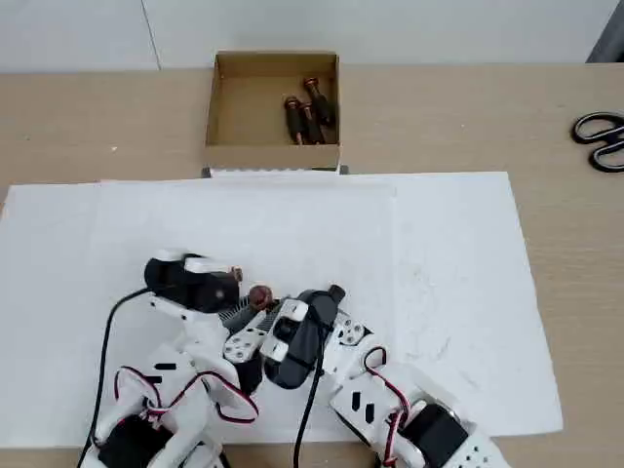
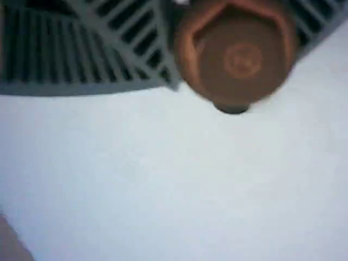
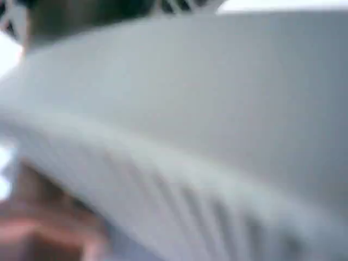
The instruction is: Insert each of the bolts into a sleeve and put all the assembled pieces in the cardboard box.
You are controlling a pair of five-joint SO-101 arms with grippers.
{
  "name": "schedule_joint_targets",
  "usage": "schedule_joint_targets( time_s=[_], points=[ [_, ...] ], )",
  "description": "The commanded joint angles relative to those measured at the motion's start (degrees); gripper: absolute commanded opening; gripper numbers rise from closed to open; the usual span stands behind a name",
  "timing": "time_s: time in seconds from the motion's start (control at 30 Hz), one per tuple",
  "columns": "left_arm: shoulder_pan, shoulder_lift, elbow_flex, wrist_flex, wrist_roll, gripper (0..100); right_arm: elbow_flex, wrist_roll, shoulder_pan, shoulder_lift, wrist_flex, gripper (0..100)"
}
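A copper bolt point(image 1: 259, 295) with a hexagonal head point(image 2: 238, 57) sits at the tip of my left gripper point(image 1: 248, 308), pressed against its grey ribbed finger point(image 2: 81, 49); the gripper looks shut on it. My right gripper point(image 1: 300, 330) is close beside it, almost touching, low over the white sheet. In the right wrist view a blurred copper shape point(image 3: 43, 228) lies very near the camera. The cardboard box point(image 1: 226, 107) stands at the back of the table and holds a few copper assembled pieces point(image 1: 310, 109) on its right side.
A large white paper sheet point(image 1: 409, 253) covers the table in front of the box. Black scissors point(image 1: 600, 139) lie at the far right edge. Both arms crowd the near middle, with cables trailing toward the front edge.
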Motion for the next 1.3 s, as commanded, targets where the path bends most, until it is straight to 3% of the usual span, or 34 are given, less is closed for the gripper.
schedule_joint_targets(
  time_s=[0.0,0.3,0.57,0.67,0.8,0.93,1.03,1.13,1.27],
  points=[
    [-0.35,0.09,1.01,1.49,-2.37,24,-5.45,0.79,-0.92,-1.01,-2.33,0.4],
    [-10.64,0.09,-5.76,7.74,-9.58,24,-4.4,0.79,-0.84,-1.01,-1.98,0.4],
    [-11.25,0.09,-20.97,12.66,-9.58,24,-1.41,0.53,-0.84,-1.01,-2.33,0.4],
    [-11.25,0.09,-24.31,12.75,-9.58,17,-1.32,0.53,-0.84,-1.01,-2.33,0.4],
    [-11.25,0.0,-24.75,12.57,-9.93,0,-1.41,0.53,0.31,-1.01,-2.24,0.4],
    [-14.42,0.0,-20.79,12.57,-10.11,0,-1.85,0.18,9.63,-1.01,-1.89,0.4],
    [-20.48,0.0,-14.11,12.4,-15.82,1,-2.64,-5.63,20.09,-0.57,-1.8,0.4],
    [-26.55,0.0,-5.32,7.03,-22.86,1,-2.37,-9.93,28.09,-0.22,-1.63,0.3],
    [-32.62,0.0,4.44,-2.9,-27.08,1,-6.68,-15.47,31.16,2.07,1.54,0.3]
  ],
)
